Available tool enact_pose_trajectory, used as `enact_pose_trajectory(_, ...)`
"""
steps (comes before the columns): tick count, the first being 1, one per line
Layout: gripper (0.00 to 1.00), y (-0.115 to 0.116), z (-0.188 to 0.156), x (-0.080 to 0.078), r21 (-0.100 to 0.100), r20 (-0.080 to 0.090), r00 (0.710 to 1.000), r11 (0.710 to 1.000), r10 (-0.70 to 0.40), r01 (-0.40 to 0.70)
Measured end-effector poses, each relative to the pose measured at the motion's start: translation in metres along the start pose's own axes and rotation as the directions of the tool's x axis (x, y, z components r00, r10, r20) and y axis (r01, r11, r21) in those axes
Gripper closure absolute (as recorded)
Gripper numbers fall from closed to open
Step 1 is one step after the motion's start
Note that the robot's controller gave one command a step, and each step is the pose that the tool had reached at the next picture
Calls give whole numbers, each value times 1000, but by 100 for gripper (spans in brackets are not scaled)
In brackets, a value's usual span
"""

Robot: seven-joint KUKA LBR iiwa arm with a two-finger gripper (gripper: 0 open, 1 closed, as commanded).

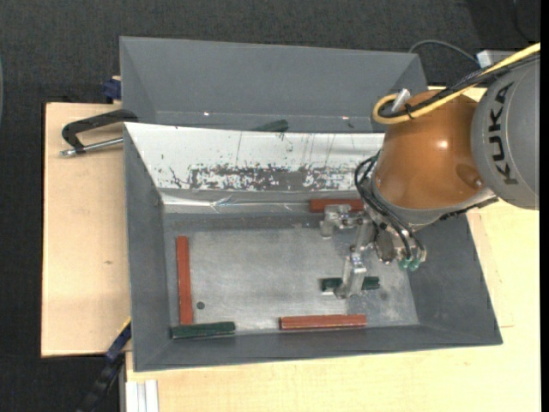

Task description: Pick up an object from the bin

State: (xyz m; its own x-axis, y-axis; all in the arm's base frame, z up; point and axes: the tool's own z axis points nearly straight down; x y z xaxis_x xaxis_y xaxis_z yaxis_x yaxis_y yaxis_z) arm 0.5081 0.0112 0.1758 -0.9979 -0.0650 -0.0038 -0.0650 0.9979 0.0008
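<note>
My gripper is down near the bin floor, right of the middle. It stands directly on a short dark green block, whose two ends stick out to the left and right of the gripper. A red-brown bar lies flat just in front of it, along the bin's near wall. Another red-brown bar lies at the back wall behind the gripper, partly hidden by the arm.
A long red-brown bar lies along the left wall. A dark green bar sits in the near left corner. The arm with its orange cover hangs over the bin's right side.
</note>
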Motion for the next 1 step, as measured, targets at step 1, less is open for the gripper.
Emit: enact_pose_trajectory(1,0,-24,33,-7,0,-4,1000,1000,-9,9)
